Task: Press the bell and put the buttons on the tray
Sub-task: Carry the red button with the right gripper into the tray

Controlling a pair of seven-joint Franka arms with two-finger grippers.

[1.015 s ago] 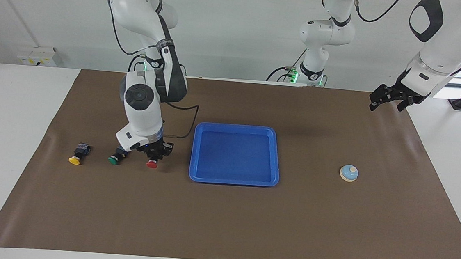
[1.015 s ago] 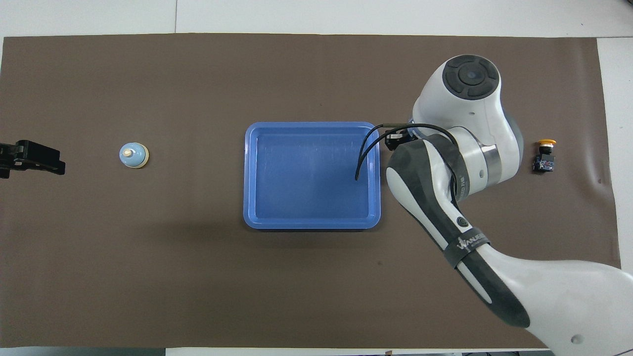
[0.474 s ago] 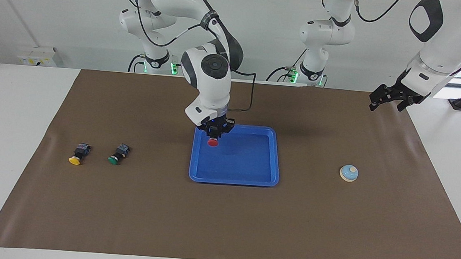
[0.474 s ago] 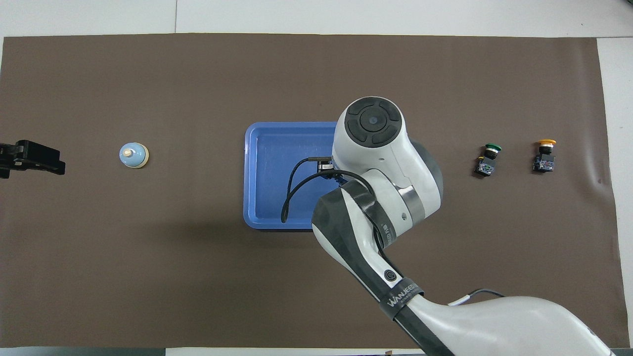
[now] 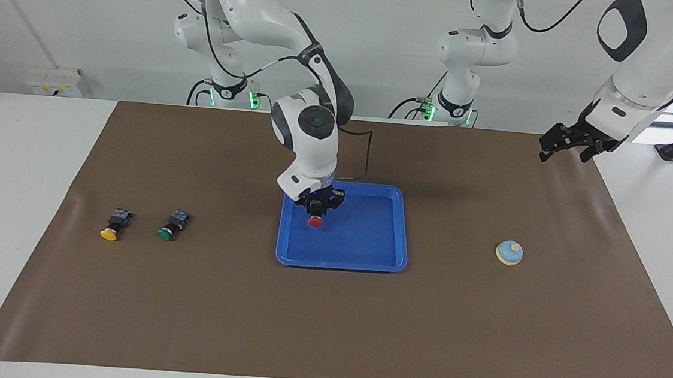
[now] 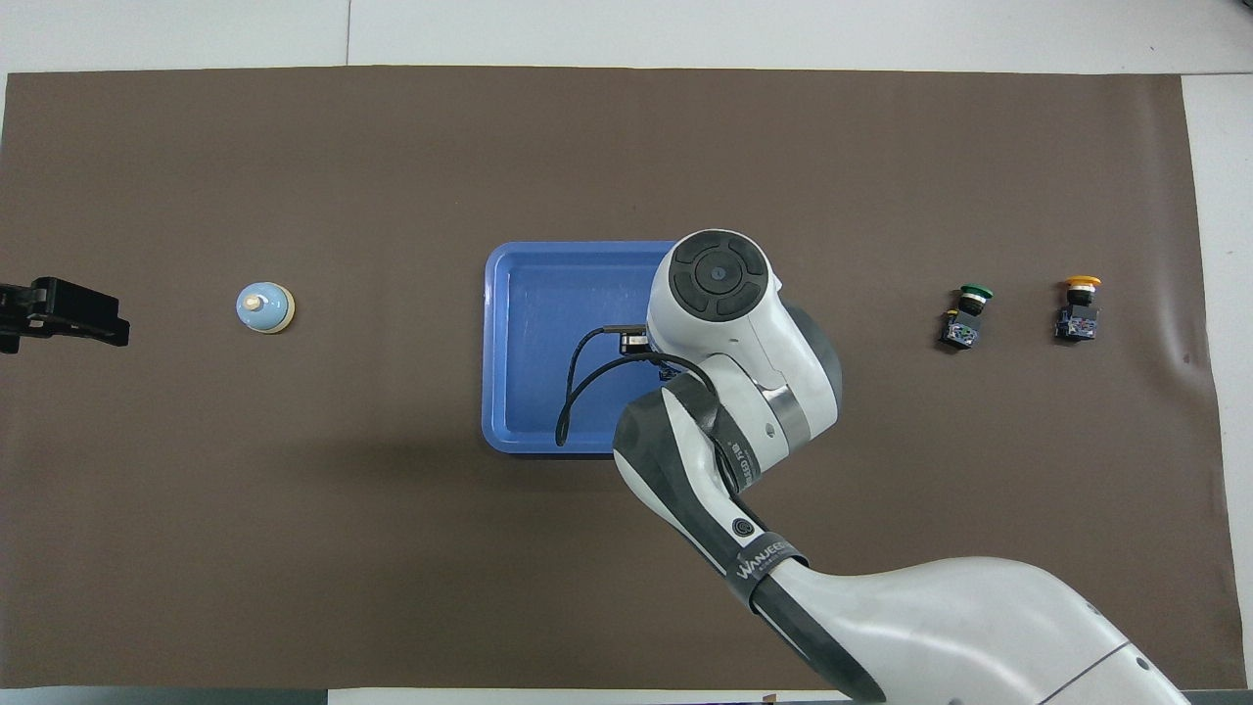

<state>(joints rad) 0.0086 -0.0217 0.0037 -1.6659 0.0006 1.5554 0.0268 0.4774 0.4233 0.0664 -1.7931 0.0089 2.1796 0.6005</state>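
Note:
My right gripper [image 5: 316,212] is shut on the red button [image 5: 314,222] and holds it low inside the blue tray [image 5: 392,261], at the tray's end toward the right arm. In the overhead view the right arm's wrist hides this gripper and the red button; the tray [image 6: 509,333] shows beside it. The green button [image 5: 172,226] [image 6: 967,315] and the yellow button [image 5: 115,224] [image 6: 1077,309] lie on their sides on the mat toward the right arm's end. The light-blue bell [image 5: 509,252] [image 6: 264,307] stands toward the left arm's end. My left gripper [image 5: 571,144] [image 6: 61,313] waits raised over the mat's edge there.
A brown mat [image 5: 325,332] covers the table. A black cable [image 6: 578,377] loops from the right wrist over the tray. The white table [image 5: 18,188] shows past the mat's ends.
My right gripper lifted the red button from the mat beside the green button, carried it over to the tray and lowered it inside. The left arm has not moved.

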